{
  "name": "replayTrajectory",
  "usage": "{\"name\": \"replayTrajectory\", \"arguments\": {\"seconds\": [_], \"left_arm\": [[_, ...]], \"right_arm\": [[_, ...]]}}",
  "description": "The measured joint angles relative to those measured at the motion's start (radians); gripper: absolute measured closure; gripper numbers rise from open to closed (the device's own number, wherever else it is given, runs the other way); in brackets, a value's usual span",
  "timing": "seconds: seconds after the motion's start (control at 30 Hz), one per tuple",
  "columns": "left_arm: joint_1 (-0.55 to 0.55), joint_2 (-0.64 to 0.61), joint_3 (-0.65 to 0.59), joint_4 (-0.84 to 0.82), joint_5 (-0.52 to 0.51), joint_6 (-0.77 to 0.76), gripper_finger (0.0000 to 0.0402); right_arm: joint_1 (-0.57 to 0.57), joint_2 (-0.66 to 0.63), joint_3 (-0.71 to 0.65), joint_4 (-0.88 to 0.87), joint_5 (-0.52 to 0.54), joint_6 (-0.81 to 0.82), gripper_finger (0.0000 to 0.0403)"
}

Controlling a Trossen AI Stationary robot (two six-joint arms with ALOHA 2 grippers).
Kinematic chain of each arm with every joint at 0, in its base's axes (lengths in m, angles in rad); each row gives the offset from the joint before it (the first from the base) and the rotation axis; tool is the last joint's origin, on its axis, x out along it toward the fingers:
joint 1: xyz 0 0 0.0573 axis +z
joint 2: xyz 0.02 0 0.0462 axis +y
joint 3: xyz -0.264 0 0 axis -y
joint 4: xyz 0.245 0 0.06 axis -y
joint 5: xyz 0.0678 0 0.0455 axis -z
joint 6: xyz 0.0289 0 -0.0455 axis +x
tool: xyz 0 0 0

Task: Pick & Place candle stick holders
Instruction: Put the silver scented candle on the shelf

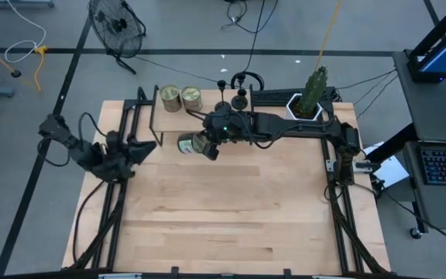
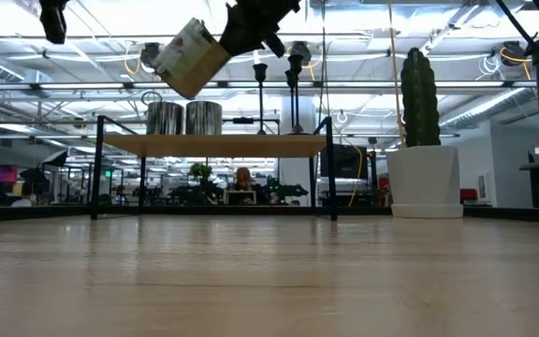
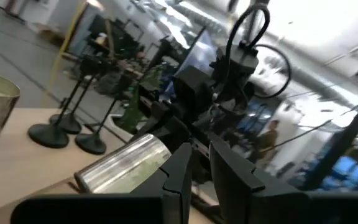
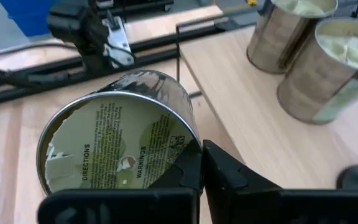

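Observation:
Three black candle stick holders (image 1: pixel 223 99) (image 1: pixel 241 97) stand on their round bases on a low wooden shelf (image 1: pixel 207 116) at the table's far edge. No gripper touches them. In the low view the candle stick holders (image 2: pixel 260 89) (image 2: pixel 293 84) show behind the arm. My right gripper (image 1: pixel 207 147) is shut on a metal jar candle (image 1: pixel 188 144), which is up in the air in front of the shelf's left part. My left gripper (image 3: pixel 201 171) is moving at the table's left edge, pointing at the jar, its fingers a narrow gap apart with nothing between them. My right gripper holds the jar candle at the rim of its labelled round end (image 4: pixel 188 146). The fingers (image 4: pixel 229 177) hide the exact place where they meet it. They come from the table's right, slanting down. The jar (image 2: pixel 190 58) is tilted and lifted well clear of table and shelf.
Two more jar candles (image 1: pixel 170 98) (image 1: pixel 191 98) stand on the shelf's left part. A cactus in a white pot (image 1: pixel 308 97) stands at the back right. The bare wooden tabletop (image 1: pixel 231 209) stretches toward the near edge.

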Motion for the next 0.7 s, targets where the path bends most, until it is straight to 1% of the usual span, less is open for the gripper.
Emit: {"name": "replayTrajectory", "arguments": {"seconds": [0.1,0.17,0.3,0.37,0.57,0.7], "left_arm": [[0.0,0.109,0.068,-0.004,-0.043,0.018,0.0339],[0.0,0.177,0.129,-0.035,-0.071,0.028,0.0339],[0.006,0.299,0.257,-0.151,-0.094,0.034,0.0339],[0.017,0.353,0.316,-0.21,-0.093,0.022,0.0339],[0.059,0.506,0.47,-0.348,-0.043,0.009,0.0339],[0.1,0.616,0.584,-0.473,0.037,0.008,0.0339]], "right_arm": [[-0.006,0.0,0.0,-0.038,-0.001,-0.001,0.0403],[-0.009,0.0,0.0,-0.069,-0.002,-0.004,0.0403],[-0.009,0.0,0.0,-0.113,-0.005,-0.015,0.0403],[-0.01,-0.001,0.0,-0.132,-0.031,-0.019,0.0403],[-0.01,-0.001,0.0,-0.242,-0.133,-0.056,0.0403],[-0.01,-0.001,0.0,-0.326,-0.137,-0.087,0.0403]]}}
